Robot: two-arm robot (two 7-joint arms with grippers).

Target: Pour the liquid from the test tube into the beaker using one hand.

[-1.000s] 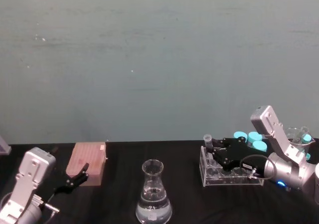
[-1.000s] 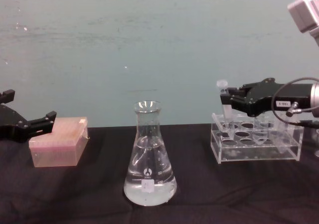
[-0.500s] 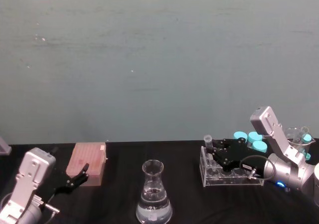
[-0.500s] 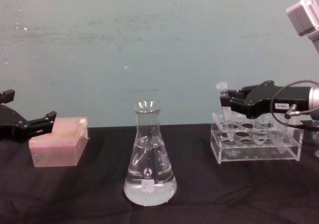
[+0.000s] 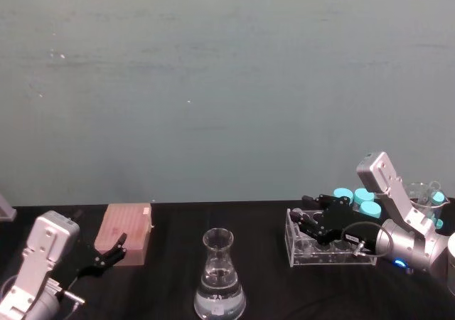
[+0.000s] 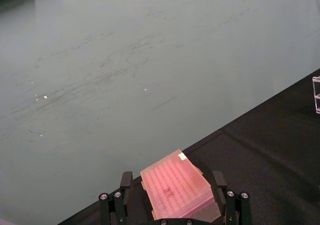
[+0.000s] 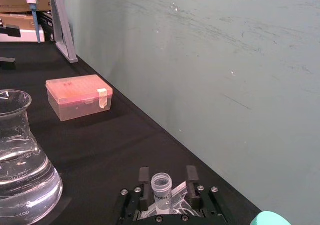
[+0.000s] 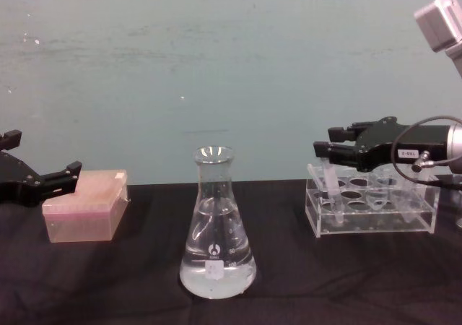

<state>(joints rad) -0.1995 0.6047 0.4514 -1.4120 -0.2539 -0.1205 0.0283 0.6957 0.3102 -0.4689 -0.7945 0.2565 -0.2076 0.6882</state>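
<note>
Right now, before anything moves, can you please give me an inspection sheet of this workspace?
Surface: black table cloth, no spill seen.
Job's things: test tube sits tilted in the clear rack; flask stands apart, partly filled with clear liquid.
Clutter: pink box; teal-capped tubes behind the rack.
Grippers: right gripper open around the test tube's top; left gripper open, near the pink box.
Cables: cable loops above the right arm.
Surroundings: teal wall.
</note>
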